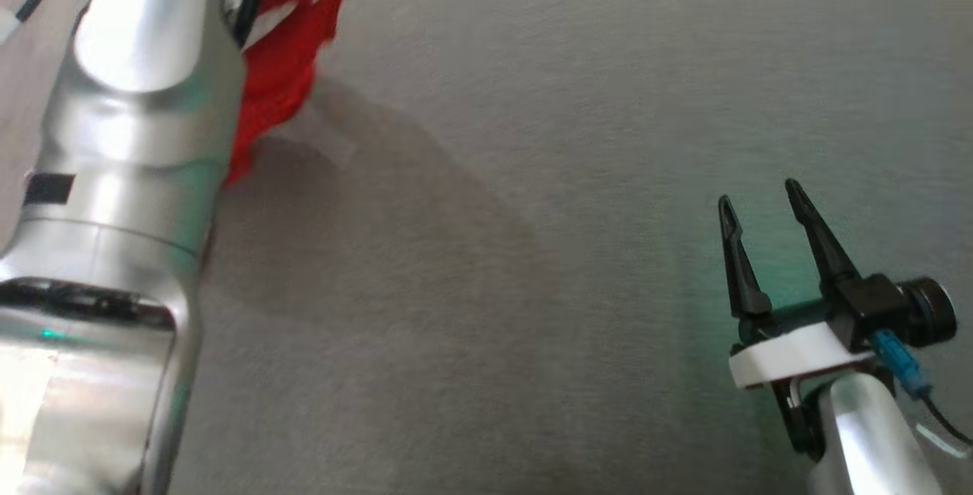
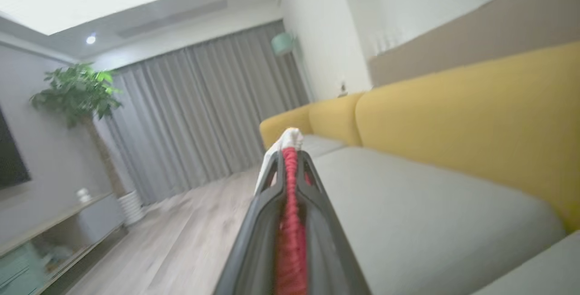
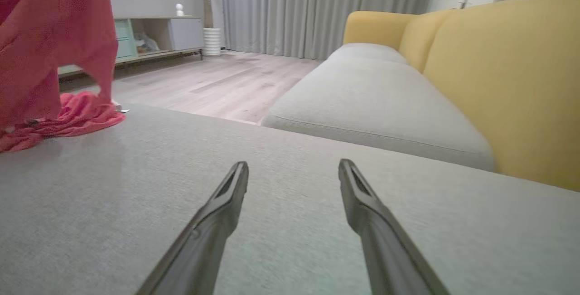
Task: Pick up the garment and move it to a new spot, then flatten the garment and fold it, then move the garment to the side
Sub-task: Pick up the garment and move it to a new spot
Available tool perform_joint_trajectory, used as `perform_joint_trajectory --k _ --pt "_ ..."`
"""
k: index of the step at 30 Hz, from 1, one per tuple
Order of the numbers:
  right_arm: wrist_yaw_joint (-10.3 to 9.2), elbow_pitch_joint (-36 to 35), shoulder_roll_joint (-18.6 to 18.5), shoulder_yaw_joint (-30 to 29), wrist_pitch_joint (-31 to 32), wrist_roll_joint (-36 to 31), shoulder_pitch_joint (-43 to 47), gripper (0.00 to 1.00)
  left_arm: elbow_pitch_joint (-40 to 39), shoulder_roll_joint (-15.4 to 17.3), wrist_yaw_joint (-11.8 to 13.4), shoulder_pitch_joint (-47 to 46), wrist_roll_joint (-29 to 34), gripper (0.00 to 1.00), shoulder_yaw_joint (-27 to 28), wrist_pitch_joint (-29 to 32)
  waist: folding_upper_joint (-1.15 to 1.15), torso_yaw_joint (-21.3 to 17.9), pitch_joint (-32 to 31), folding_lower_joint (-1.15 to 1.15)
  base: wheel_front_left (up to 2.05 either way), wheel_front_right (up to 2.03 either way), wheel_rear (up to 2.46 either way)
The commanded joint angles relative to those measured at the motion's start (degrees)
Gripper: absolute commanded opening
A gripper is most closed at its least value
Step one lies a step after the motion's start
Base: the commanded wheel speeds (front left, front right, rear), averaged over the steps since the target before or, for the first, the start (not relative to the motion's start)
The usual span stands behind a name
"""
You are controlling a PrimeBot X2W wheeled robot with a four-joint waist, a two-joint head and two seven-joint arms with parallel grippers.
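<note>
Left gripper (image 2: pixel 289 155): in your left wrist view it is clamped on the garment (image 2: pixel 290 222), with red cloth bunched along the gap and a white bit poking past the tips.
Garment: red with white. In your head view it hangs beside the left forearm (image 1: pixel 129 145) at top left. In your right wrist view its lower end lies on the cushion (image 3: pixel 290 141) and the rest is lifted.
Right gripper (image 1: pixel 759 195): you see its fingers spread apart, low over the cushion at lower right, well apart from the garment.
Sofa (image 3: pixel 498 73): yellow back, grey seat, beyond the cushion.
</note>
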Motion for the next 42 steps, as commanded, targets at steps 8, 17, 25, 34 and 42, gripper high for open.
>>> perform_joint_trajectory --k 8,17,25,34,42 --pt "-0.04 -1.65 0.7 1.65 -0.14 4.05 3.52 1.0 -6.71 -1.26 -0.32 -5.0 -10.79 0.0 -8.97 -1.09 0.0 -22.87 -9.82 0.01 0.0 0.0 0.0" --pt "-0.04 -1.92 0.71 3.82 -0.14 7.35 4.91 1.0 -0.25 -1.88 0.28 -0.16 -17.09 0.0 -14.1 -1.89 0.0 -32.84 -7.94 0.01 0.0 0.0 0.0" --pt "-0.04 -1.18 0.72 3.59 -0.14 8.92 5.61 1.0 -2.35 -1.26 1.35 22.55 -21.13 1.0 -14.16 -2.65 0.0 -31.65 -5.64 0.01 0.0 0.0 0.0" --pt "-0.04 0.09 0.72 0.34 -0.14 9.73 8.12 1.0 -27.27 -1.41 10.76 51.96 -14.6 1.0 -2.94 -2.69 0.0 -21.28 -7.46 0.01 0.0 0.0 0.0" --pt "-0.04 -1.22 0.72 -1.59 -0.14 11.24 13.03 1.0 -42.91 -1.89 14.11 70.8 -12.77 1.0 -1.05 -2.69 0.0 -12.15 -12.93 0.01 0.0 0.0 0.0"
